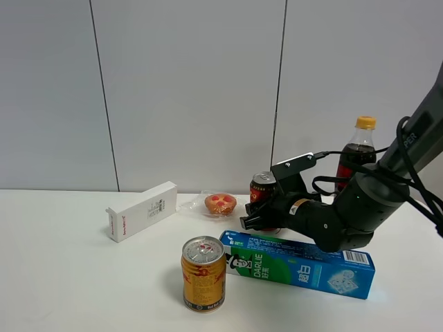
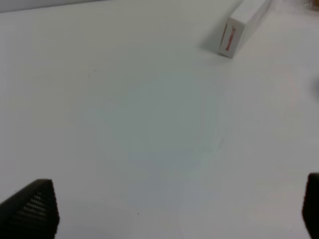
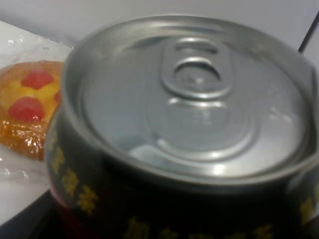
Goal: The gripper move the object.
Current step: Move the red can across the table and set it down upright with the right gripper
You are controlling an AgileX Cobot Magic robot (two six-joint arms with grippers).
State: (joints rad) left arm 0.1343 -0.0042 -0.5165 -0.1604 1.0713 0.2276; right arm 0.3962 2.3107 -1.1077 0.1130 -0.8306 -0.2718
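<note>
The right gripper [image 1: 257,218] is squeezed tight on the round red can [image 1: 262,187], at the back of the smooth white table [image 1: 62,277], near a bun [image 1: 220,203] in shiny clear wrap. The can's top is silver metal, with gold letters on a black band. The long green-blue box [image 1: 297,266] says DARLIE. The left gripper [image 2: 169,214] is spread wide, holding nothing.

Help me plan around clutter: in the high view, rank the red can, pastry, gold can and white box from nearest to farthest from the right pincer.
1. Red can, inside the right pincer.
2. Pastry, just left.
3. Gold can, front left.
4. White box, far left.
</note>
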